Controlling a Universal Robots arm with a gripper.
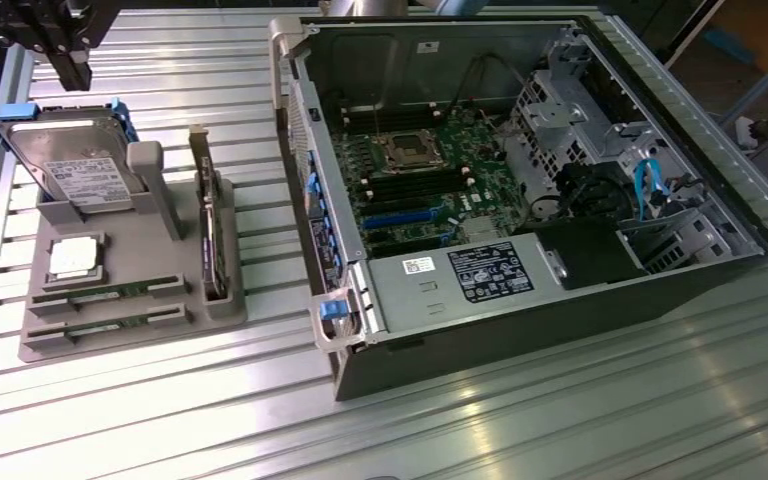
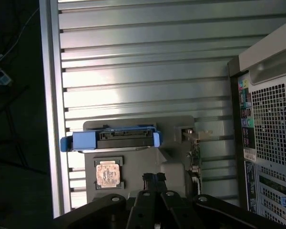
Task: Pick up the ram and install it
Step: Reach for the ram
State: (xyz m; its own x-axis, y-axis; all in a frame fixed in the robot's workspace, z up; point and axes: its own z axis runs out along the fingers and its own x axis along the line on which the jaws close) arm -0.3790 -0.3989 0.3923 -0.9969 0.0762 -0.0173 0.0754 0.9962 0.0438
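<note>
The hand [image 1: 75, 80] is held shut, fingers together, with nothing gripped; the long thin green ram stick [image 1: 107, 293] is seated in a grey plastic holder [image 1: 131, 340] below the hand, well apart.

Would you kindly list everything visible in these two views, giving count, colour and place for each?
ram: two, green, lying in the holder's slots at the end away from the hard drive
hard drive: one, silver in a blue caddy, propped up at the holder's other end
CPU chip: one, silver, flat on the holder between drive and ram
expansion card: one, dark, standing on edge on the holder's side nearest the computer
holder: one, grey, on the table at the exterior view's left
computer case: one, dark, open, at the exterior view's right
motherboard: one, green, inside the case
table: one, silver, slatted
gripper: one, black, shut and empty, above the hard drive end
</note>
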